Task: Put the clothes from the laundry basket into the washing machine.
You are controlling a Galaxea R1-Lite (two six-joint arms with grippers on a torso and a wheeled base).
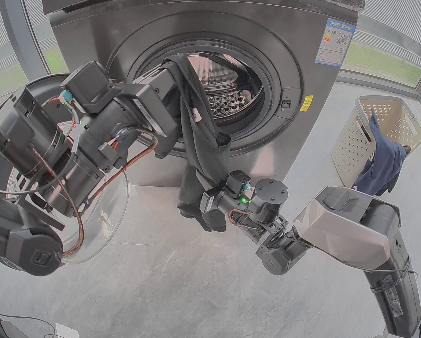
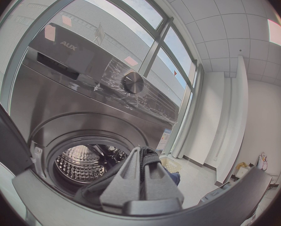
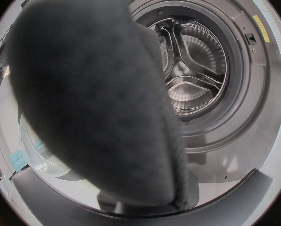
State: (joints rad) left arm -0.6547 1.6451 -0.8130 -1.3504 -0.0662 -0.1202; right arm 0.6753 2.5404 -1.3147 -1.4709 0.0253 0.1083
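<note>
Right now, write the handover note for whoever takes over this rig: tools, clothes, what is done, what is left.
Left tool: shut on the black garment, raised at the washer mouth.
Right tool: lower, at the garment's hanging end; grip hidden by cloth.
Door open. Basket on the floor to the robot's right, with a blue garment draped over its rim.
Done: black garment pulled out of the drum, now hanging outside.
Left: get it into the basket with the blue garment.
</note>
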